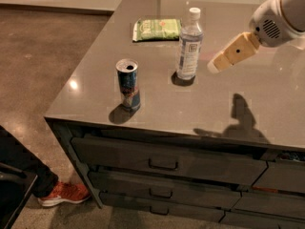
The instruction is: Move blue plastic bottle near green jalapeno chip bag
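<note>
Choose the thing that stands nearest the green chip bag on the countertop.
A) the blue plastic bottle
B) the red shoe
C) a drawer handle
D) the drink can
A: the blue plastic bottle stands upright just in front of the green jalapeno chip bag. The can is farther off, nearer the camera. The robot's hand hovers at the bottle's right in the picture, apart from it.

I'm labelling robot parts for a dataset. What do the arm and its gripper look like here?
The gripper, upper right above the table and apart from the blue plastic bottle, is a blocky tan piece with a paler tip. Behind it sits a rounded white arm housing with a grille of dark vent slots. No cables or markings show.
</note>
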Robot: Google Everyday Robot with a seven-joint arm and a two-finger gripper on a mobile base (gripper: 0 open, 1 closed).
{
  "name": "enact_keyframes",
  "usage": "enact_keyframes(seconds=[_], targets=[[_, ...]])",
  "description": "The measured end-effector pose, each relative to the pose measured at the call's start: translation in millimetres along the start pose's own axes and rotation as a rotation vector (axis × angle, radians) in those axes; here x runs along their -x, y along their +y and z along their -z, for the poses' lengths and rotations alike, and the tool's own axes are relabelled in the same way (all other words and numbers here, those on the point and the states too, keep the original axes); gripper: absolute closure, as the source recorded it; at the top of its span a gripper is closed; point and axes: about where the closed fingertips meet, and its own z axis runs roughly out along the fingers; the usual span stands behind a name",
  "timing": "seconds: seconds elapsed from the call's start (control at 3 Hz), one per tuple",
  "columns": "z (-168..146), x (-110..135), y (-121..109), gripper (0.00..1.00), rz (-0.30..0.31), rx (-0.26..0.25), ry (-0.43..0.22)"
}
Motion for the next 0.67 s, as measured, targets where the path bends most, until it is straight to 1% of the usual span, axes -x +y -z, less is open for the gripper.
enact_keyframes(seconds=[0.33,0.67], targets=[[-4.5,6.1,6.4,0.0,-0.036,0.046,-0.034],[-16.0,20.2,13.9,0.0,-0.071,0.097,-0.078]])
